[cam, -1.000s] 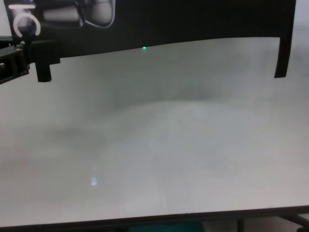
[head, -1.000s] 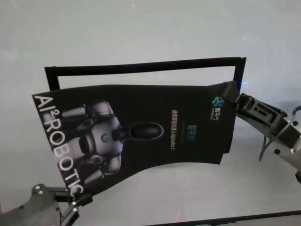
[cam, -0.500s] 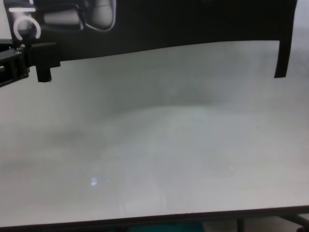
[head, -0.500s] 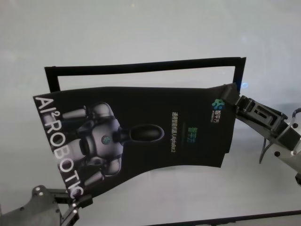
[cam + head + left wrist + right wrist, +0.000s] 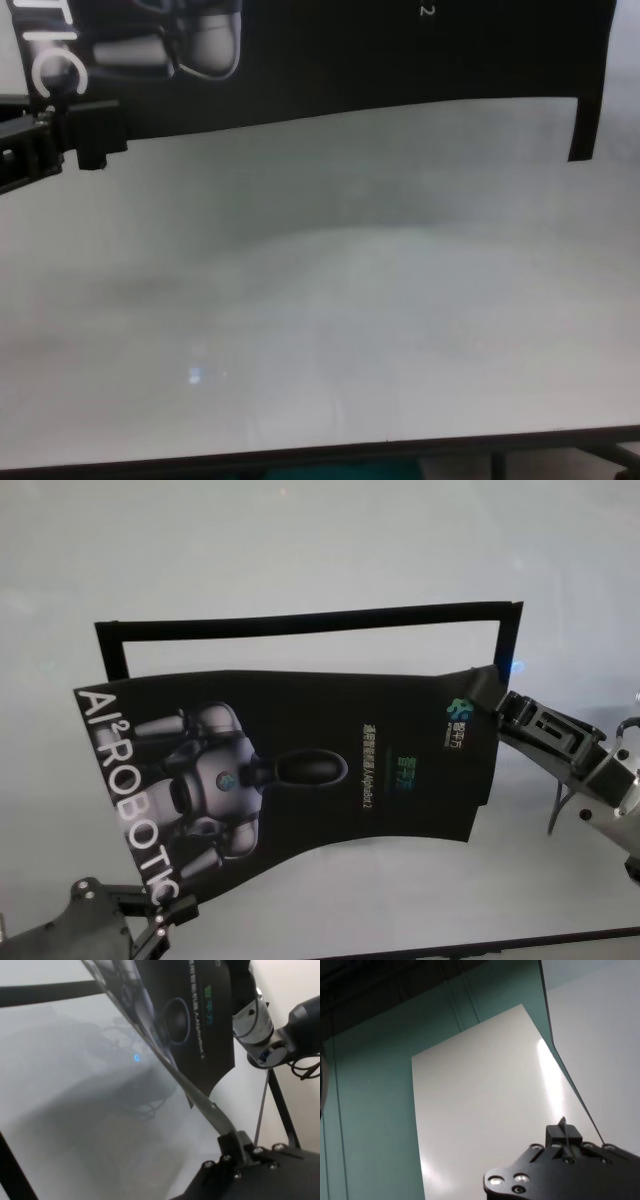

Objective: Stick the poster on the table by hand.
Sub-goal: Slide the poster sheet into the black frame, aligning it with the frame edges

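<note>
The poster [image 5: 300,770], black and glossy with a grey robot figure and white "AI²ROBOTIC" letters, hangs sagging above the pale table [image 5: 320,550]. My left gripper [image 5: 168,912] is shut on its near left corner by the letters. My right gripper [image 5: 490,698] is shut on its far right corner. In the chest view the poster [image 5: 350,60] fills the top, with the left gripper [image 5: 85,135] at its left end over the table [image 5: 320,330]. The left wrist view shows the poster [image 5: 200,1020] running away from the left gripper [image 5: 234,1141]. The right wrist view shows the right gripper [image 5: 563,1135] pinching a thin edge.
A black rectangular outline [image 5: 310,620] is marked on the table behind and under the poster; its right leg shows in the chest view [image 5: 585,120]. The table's dark front edge [image 5: 320,460] runs along the near side. The right arm's wrist [image 5: 260,1030] shows beyond the poster.
The poster has sunk and come a little nearer: its lower edge sits lower in the chest view and more print shows. The right gripper has moved slightly down and nearer with its corner.
</note>
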